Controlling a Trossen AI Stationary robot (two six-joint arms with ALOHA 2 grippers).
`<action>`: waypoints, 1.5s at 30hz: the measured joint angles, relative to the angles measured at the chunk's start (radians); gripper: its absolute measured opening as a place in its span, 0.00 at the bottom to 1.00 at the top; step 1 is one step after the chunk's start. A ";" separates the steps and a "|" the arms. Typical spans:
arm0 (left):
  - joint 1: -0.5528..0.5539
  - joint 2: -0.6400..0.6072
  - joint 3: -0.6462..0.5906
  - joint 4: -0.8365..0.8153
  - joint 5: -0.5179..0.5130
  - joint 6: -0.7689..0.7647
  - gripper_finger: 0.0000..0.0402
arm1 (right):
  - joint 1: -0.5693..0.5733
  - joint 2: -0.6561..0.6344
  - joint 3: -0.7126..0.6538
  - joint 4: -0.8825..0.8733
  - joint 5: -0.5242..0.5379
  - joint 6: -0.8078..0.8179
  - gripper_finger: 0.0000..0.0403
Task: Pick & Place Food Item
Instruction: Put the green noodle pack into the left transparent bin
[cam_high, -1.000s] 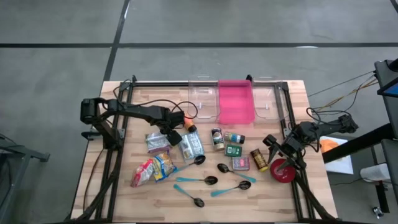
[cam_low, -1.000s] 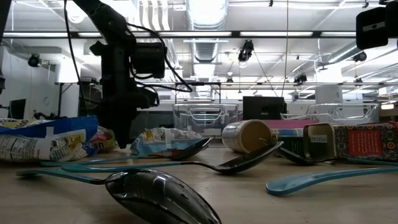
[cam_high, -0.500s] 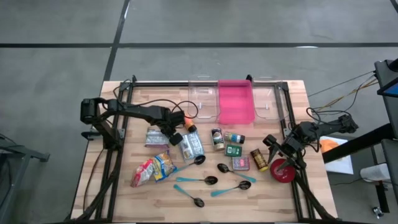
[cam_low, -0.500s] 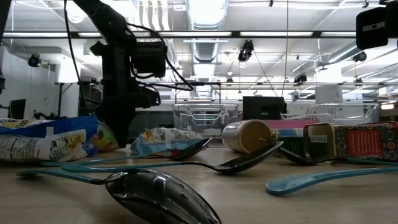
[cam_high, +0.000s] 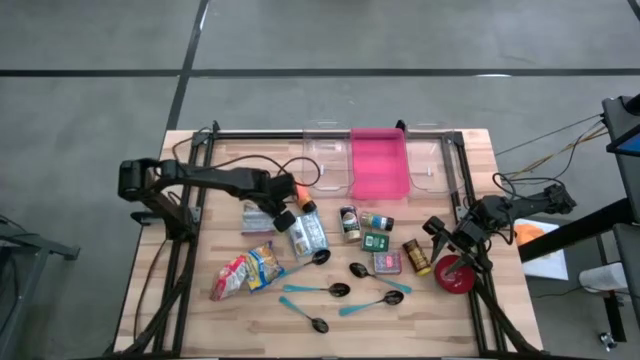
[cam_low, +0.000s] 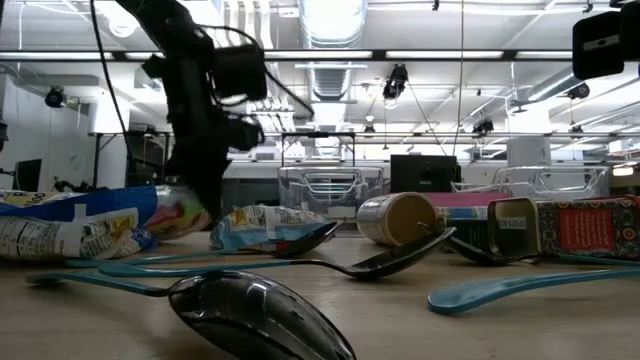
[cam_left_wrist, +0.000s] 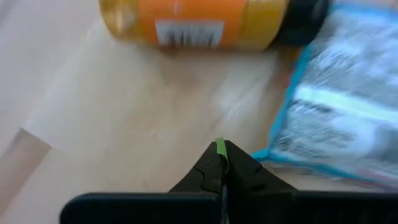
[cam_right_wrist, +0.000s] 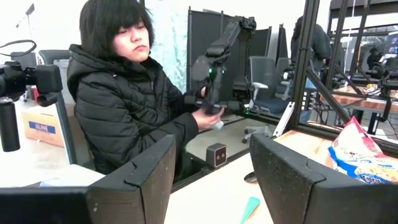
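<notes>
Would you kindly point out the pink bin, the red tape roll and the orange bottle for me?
pink bin (cam_high: 379, 165): high view, middle of its floor.
red tape roll (cam_high: 456, 275): high view, its ring.
orange bottle (cam_left_wrist: 193, 22): left wrist view, its label.

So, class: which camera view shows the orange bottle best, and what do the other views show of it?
The left wrist view: the orange bottle lies on its side, large, with its barcode label and dark cap plain. The high view shows only a small orange spot by the left claw. In the low and right wrist views I cannot make it out.

Bright ceiling lights; blurred wrist close-up
</notes>
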 joint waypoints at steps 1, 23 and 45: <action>-0.001 -0.016 0.000 0.003 -0.008 0.001 0.00 | 0.000 0.000 0.000 -0.003 0.000 -0.001 0.51; -0.146 -0.379 0.000 0.309 -0.382 0.210 0.00 | 0.000 0.000 0.000 -0.010 0.000 -0.001 0.51; 0.011 -0.181 0.012 1.092 -0.419 0.738 0.00 | 0.000 0.000 0.000 -0.014 0.000 0.000 0.51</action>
